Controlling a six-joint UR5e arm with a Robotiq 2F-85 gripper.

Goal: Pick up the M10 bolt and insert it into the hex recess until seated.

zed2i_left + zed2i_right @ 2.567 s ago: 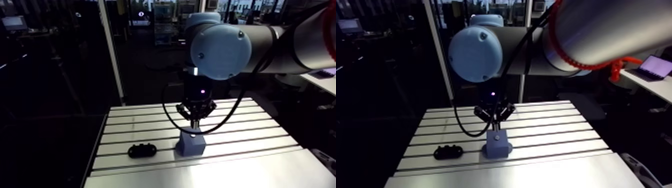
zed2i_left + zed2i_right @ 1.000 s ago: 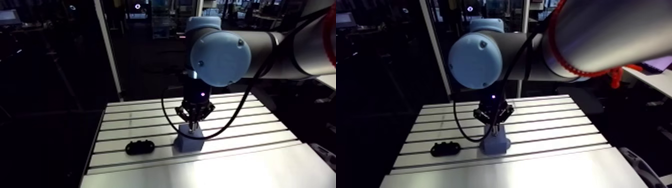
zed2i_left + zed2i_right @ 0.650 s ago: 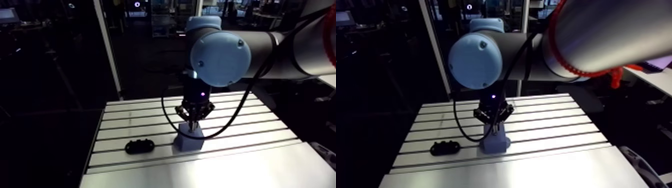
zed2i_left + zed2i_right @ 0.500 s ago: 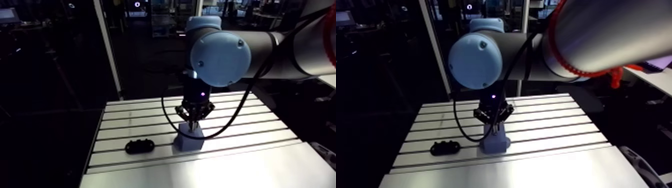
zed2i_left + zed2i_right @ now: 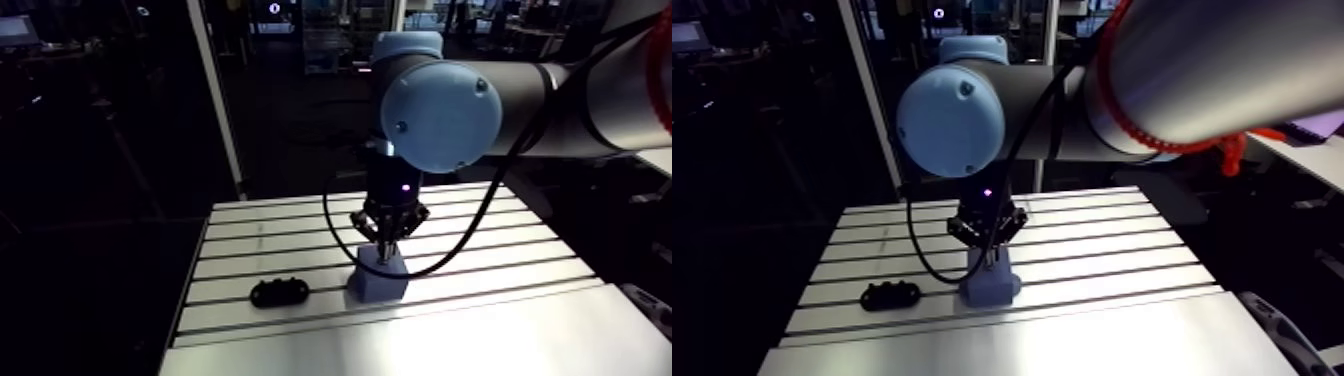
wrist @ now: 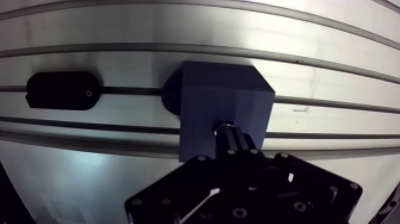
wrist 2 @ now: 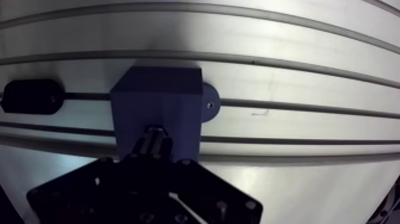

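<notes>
Slotted aluminium table (image 5: 480, 250), grooves running nine to three o'clock in the arm view. Set directly on it near the middle: a blue block (image 5: 378, 282), upright, with a round dark foot at its base (one small screw hole showing) over a slot. Lying flat at the block's nine o'clock, near but apart, on that same slot: a black oval piece (image 5: 279, 293).

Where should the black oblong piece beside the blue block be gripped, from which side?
The black oblong piece lies flat along a table slot, ends rounded. Probably grip across its narrow middle, on the two long sides, from straight above, once the pincer, shut on the M10 bolt, is free.
</notes>
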